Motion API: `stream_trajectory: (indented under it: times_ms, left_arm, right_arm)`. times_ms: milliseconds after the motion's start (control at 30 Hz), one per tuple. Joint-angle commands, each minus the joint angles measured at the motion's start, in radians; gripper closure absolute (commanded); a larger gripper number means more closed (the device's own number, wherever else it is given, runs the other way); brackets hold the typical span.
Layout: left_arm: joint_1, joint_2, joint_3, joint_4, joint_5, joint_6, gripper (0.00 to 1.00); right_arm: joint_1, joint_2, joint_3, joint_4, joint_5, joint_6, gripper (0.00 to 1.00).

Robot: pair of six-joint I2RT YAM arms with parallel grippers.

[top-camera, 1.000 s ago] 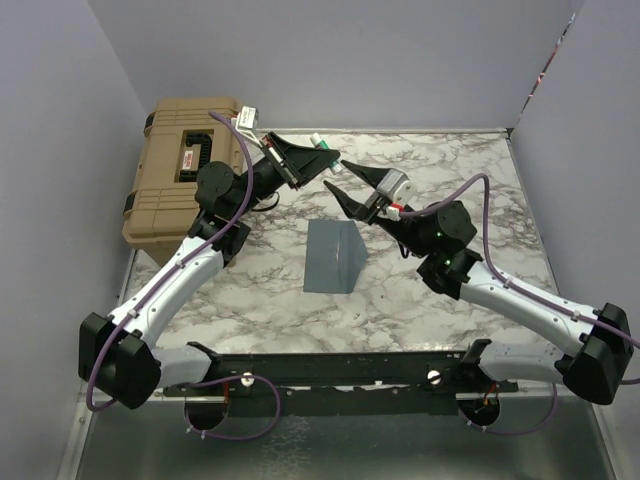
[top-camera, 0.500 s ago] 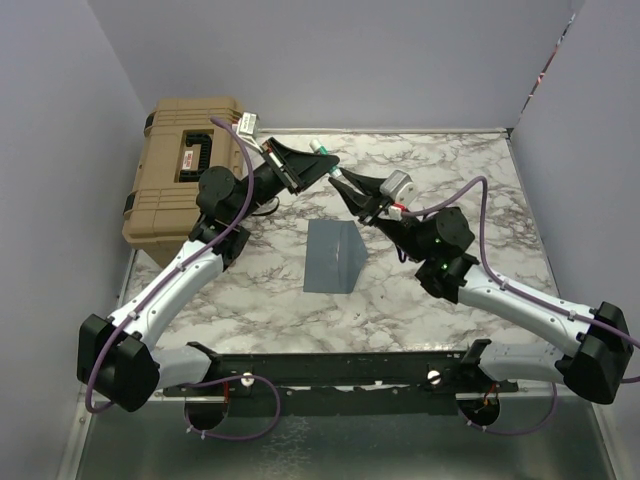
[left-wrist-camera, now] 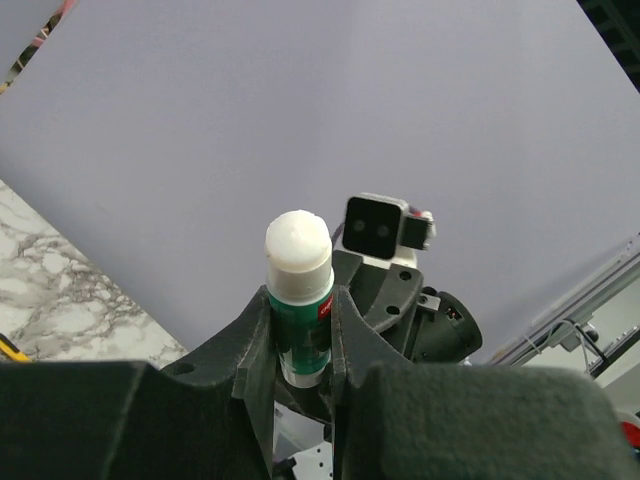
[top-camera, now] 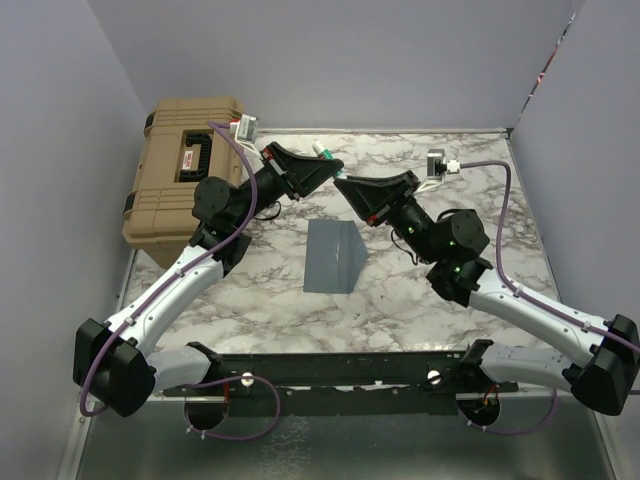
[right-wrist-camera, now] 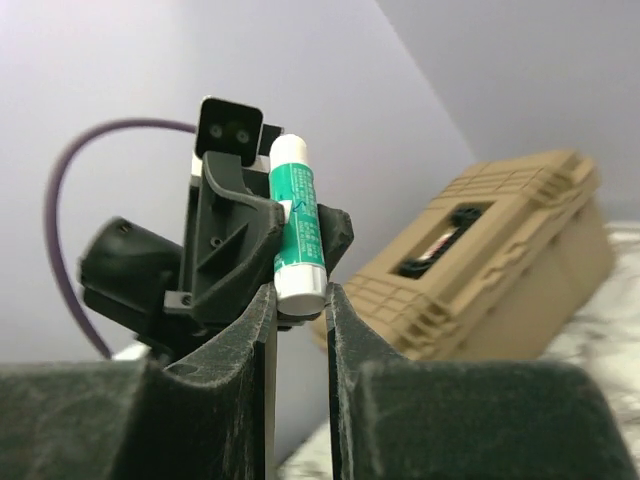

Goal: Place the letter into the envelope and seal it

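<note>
The slate blue-grey envelope [top-camera: 333,257] lies flat mid-table. The letter is not in view. My left gripper [top-camera: 328,160] is raised behind the envelope and shut on a green glue stick [top-camera: 321,149] with a white cap. In the left wrist view the stick [left-wrist-camera: 300,320] stands upright between my fingers [left-wrist-camera: 345,330]. My right gripper [top-camera: 340,183] meets it from the right. In the right wrist view its fingertips [right-wrist-camera: 262,300] pinch the white lower end of the stick [right-wrist-camera: 297,220], below the left gripper's hold.
A big tan hard case [top-camera: 180,180] sits at the back left, partly off the marble table [top-camera: 450,170]; it also shows in the right wrist view [right-wrist-camera: 500,240]. Purple-grey walls close the back and sides. A black rail [top-camera: 330,368] runs along the near edge.
My right gripper was open and apart from the stick; it rolled over, moved up to the left gripper and closed on the stick's lower end. The left arm lifted slightly.
</note>
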State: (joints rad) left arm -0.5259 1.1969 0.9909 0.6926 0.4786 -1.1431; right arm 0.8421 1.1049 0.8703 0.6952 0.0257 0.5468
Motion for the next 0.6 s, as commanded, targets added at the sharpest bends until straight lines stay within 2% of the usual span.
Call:
stream_trajectory:
  times_ms: [0,67,100,167,233,333,467,567]
  left_arm:
    - [0.010,-0.022,-0.002,0.047,0.024,0.068,1.00]
    - [0.008,-0.020,-0.001,0.053,0.021,0.062,1.00]
    - [0.007,-0.019,-0.001,0.053,0.016,0.054,1.00]
    - [0.007,-0.018,-0.003,0.053,0.003,0.018,1.00]
    - [0.007,-0.012,-0.003,0.052,-0.010,-0.042,1.00]
    - [0.007,0.003,-0.005,0.049,-0.024,-0.146,1.00]
    - [0.008,0.016,0.007,0.017,-0.029,-0.255,1.00]
    - [0.007,0.013,0.027,-0.037,-0.039,-0.278,1.00]
  right_arm:
    - [-0.034,-0.049,0.010,0.074,0.124,0.460,0.99]
    - [-0.034,-0.047,-0.001,0.082,0.128,0.540,0.99]
    - [-0.034,-0.047,0.001,0.099,0.113,0.509,0.98]
    - [-0.034,-0.057,0.045,0.033,0.083,0.372,0.80]
    - [-0.034,-0.056,0.096,-0.041,0.015,0.153,0.60]
    - [-0.034,-0.045,0.136,-0.117,-0.068,-0.165,0.42]
    - [-0.034,-0.035,0.077,-0.012,-0.087,-0.460,0.28]
    - [-0.034,-0.014,0.100,-0.046,-0.158,-0.617,0.27]
